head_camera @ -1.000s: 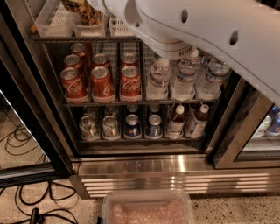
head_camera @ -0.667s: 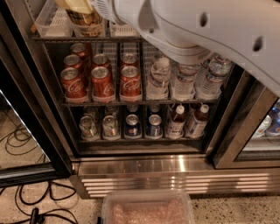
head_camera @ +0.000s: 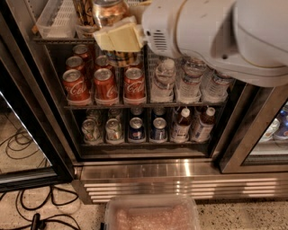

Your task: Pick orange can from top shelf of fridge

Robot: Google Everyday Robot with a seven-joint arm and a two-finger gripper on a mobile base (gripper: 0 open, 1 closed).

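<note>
The orange can (head_camera: 108,11), with a silver top and an orange-brown streaked body, is at the top of the camera view in front of the fridge's top shelf (head_camera: 50,39). My gripper (head_camera: 118,38) has yellowish finger pads (head_camera: 126,37) closed around the can's middle. The can's lower body shows just below the pads. My white arm (head_camera: 216,31) fills the upper right and hides the right part of the top shelf. Another streaked can (head_camera: 83,11) stands on the top shelf beside a clear slotted tray (head_camera: 56,15).
Red cola cans (head_camera: 105,83) and water bottles (head_camera: 189,81) fill the middle rack. Small cans and bottles (head_camera: 135,128) stand on the bottom rack. The fridge's steel base grille (head_camera: 180,179) is below. The open glass door (head_camera: 27,134) is at left, cables (head_camera: 27,206) lie on the floor, and a plastic bin (head_camera: 153,215) sits at the bottom.
My gripper and the orange can have moved right and toward the camera, out from the top shelf's left corner. The arm now covers more of the upper right.
</note>
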